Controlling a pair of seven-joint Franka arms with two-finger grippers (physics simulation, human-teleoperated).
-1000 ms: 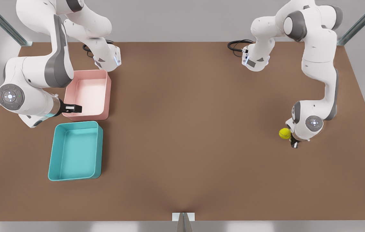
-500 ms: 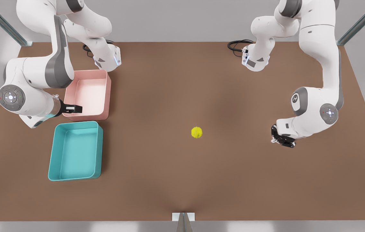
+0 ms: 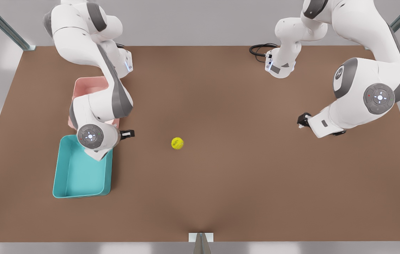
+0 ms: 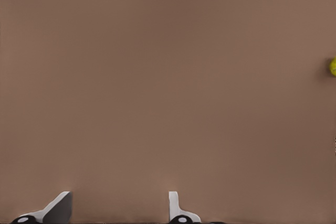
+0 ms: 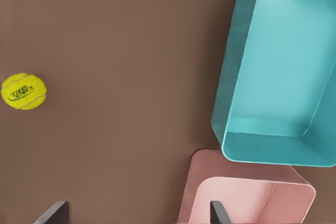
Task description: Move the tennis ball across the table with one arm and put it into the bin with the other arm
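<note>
The yellow-green tennis ball [image 3: 177, 143] lies loose on the brown table [image 3: 242, 183], a little to the front view's left of centre. My right gripper [image 3: 128, 133] is open beside the near corner of the pink tray, a short way from the ball [image 5: 23, 91]. The right gripper [image 5: 135, 211] holds nothing. The teal bin [image 3: 58, 169] stands at the front view's left, partly under that arm; its wall [image 5: 231, 77] is seen from above. My left gripper [image 3: 302, 120] is open far off at the front view's right. The left gripper [image 4: 118, 208] faces bare table, with the ball [image 4: 333, 67] at the picture's edge.
A pink tray [image 3: 87, 83] stands just behind the teal bin, its rim [image 5: 236, 179] close to my right fingers. Both arm bases and a black cable coil [image 3: 260, 49] sit at the table's far edge. A metal bracket [image 3: 200, 238] marks the near edge.
The ball has rolled from beside the left gripper across the table toward the bins. The left gripper has pulled back and up. The right arm has swung over the bins toward the ball.
</note>
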